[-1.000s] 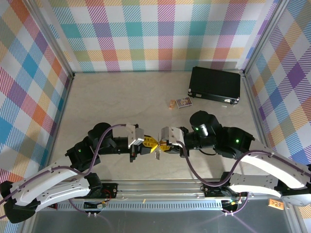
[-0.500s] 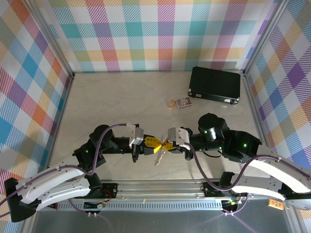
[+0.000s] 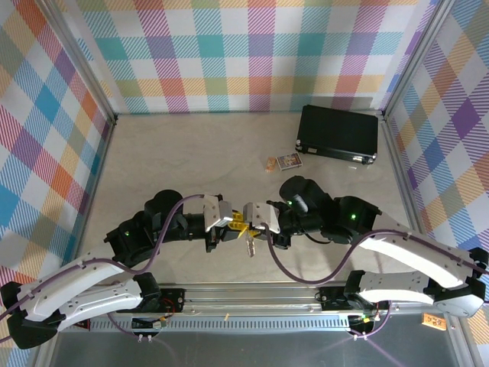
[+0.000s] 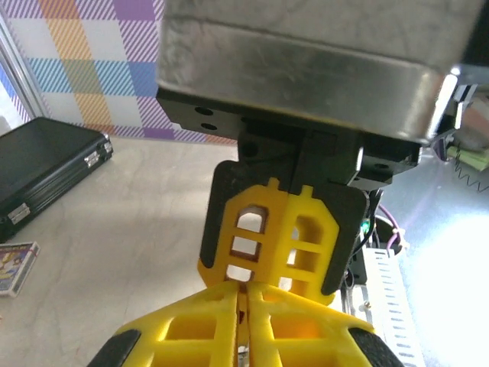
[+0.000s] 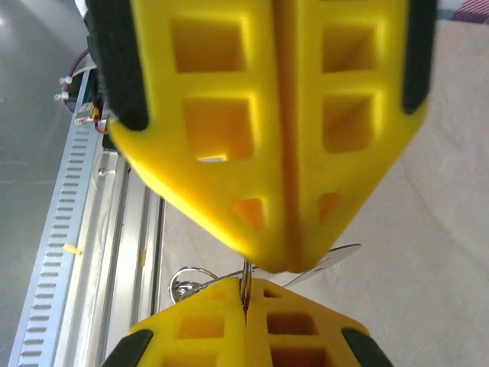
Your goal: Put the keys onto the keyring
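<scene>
Over the beige table, ringed by checked walls, left gripper slightly open, right gripper pinching keyring.

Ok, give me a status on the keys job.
Left hand slightly open and right hand shut, tip to tip. Right pinching thin metal, key or ring unclear. Card, black case far behind.

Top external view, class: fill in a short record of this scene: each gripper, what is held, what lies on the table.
left gripper: jaws slightly open, tip to tip with the right
right gripper: jaws shut
held: thin silver keyring, apparently pinched by the right
table, far right: black case, closed
near the case: small printed card, lying flat
</scene>
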